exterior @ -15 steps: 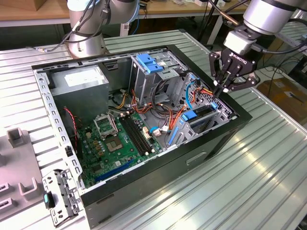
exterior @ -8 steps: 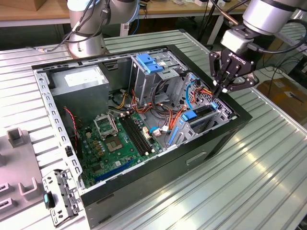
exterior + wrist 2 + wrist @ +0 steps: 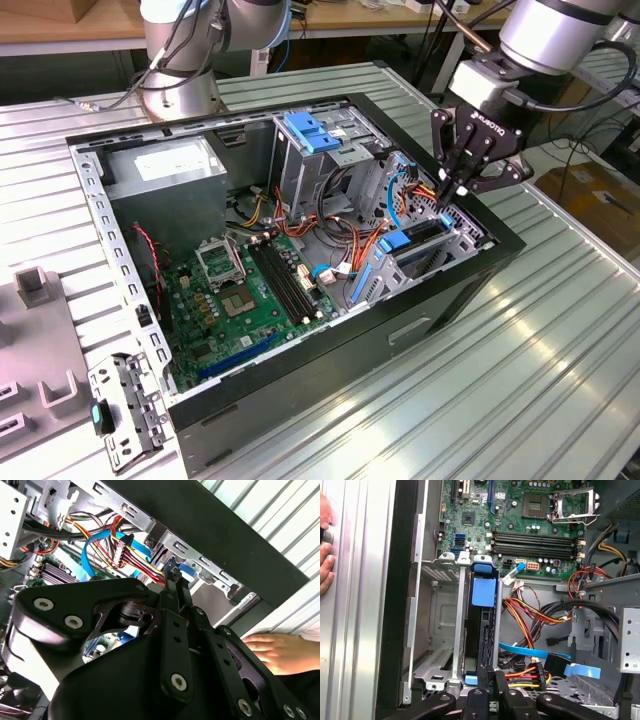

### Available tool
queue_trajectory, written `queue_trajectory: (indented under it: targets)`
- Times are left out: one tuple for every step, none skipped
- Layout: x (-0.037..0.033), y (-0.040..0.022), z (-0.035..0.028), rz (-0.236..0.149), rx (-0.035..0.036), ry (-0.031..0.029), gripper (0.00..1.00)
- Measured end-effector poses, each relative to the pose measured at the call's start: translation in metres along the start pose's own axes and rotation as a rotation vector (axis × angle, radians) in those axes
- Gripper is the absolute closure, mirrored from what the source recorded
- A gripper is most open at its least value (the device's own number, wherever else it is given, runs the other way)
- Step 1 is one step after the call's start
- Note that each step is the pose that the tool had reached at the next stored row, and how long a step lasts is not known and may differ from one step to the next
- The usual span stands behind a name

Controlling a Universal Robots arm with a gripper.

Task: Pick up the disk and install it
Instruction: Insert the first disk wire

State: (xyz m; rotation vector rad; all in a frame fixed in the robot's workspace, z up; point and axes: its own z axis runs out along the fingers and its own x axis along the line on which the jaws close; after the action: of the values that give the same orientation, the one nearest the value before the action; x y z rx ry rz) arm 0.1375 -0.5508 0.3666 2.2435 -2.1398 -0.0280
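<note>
Computer case [image 3: 470, 275] lying open on a ribbed metal surface [image 3: 560, 330], circuit board [image 3: 250, 290] facing up. At the exterior view's right, the black robot hand [image 3: 452, 186] hangs over the drive bay at the case's edge, its fingers drawn close together on the end of the disk [image 3: 482, 630]. The disk stands on edge in its blue frame inside a narrow metal slot, walls tight on both sides. Orange and blue cables [image 3: 535, 655] crowd just beside it. A person's hand [image 3: 277, 652] rests outside the case wall.
</note>
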Motion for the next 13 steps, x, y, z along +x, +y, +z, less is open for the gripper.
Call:
queue_trajectory:
  targets:
    - [-0.0001, 0.0008, 0.0001, 0.007, -0.0001, -0.0003, 0.83]
    - [-0.0003, 0.0024, 0.0001, 0.013, -0.0002, -0.0004, 0.83]
    - [-0.0003, 0.0046, 0.0004, 0.018, -0.0003, -0.0008, 0.83]
    - [-0.0004, 0.0065, 0.0005, 0.021, -0.0003, -0.0009, 0.83]
    - [-0.0005, 0.0082, 0.0005, 0.023, -0.0004, -0.0010, 0.83]
    - [-0.0006, 0.0101, 0.0007, 0.026, -0.0004, -0.0012, 0.83]
    - [-0.0005, 0.0102, 0.0007, 0.027, -0.0004, -0.0012, 0.83]
    - [-0.0005, 0.0102, 0.0006, 0.027, -0.0004, -0.0012, 0.83]
    - [-0.0006, 0.0103, 0.0006, 0.027, -0.0004, -0.0012, 0.83]
    - [-0.0006, 0.0103, 0.0006, 0.027, -0.0004, -0.0011, 0.83]
    - [-0.0006, 0.0108, 0.0006, 0.028, -0.0004, -0.0012, 0.83]
    - [-0.0006, 0.0108, 0.0007, 0.028, -0.0004, -0.0012, 0.83]
    - [-0.0006, 0.0108, 0.0006, 0.028, -0.0004, -0.0011, 0.83]
